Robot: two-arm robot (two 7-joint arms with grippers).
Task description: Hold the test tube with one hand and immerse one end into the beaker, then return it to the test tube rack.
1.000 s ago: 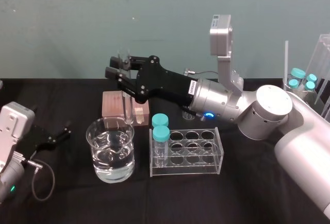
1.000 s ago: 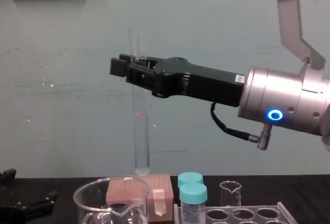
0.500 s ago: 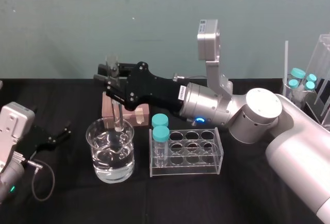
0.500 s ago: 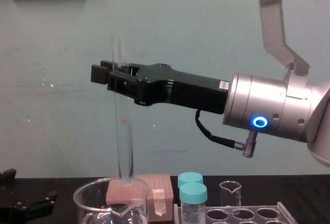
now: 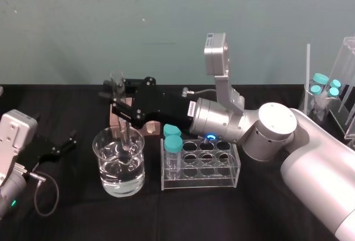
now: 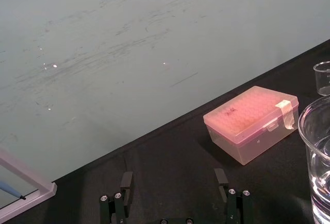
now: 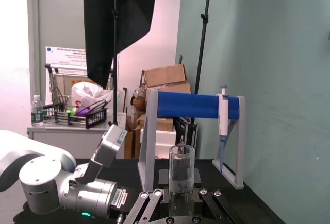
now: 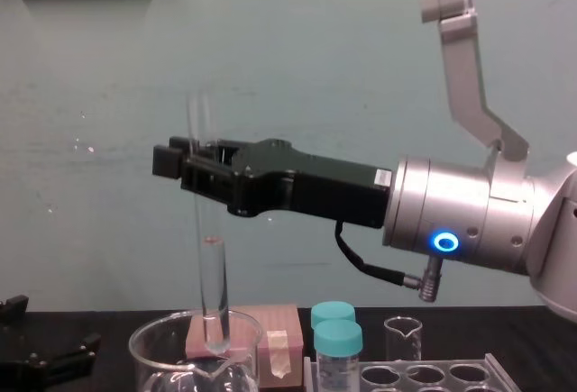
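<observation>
One hazard: your right gripper clamps its jaws on the test tube; sideways drift could chip it on the beaker rim; left gripper rests, jaws apart.

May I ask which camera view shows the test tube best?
The chest view: the test tube stands side-on, nearly full length, its lower end inside the beaker, held by the right end effector. The head view foreshortens it from above; the right wrist view shows its upper part.

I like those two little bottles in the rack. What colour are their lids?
Teal, a blue-green. The lids show best in the chest view.
</observation>
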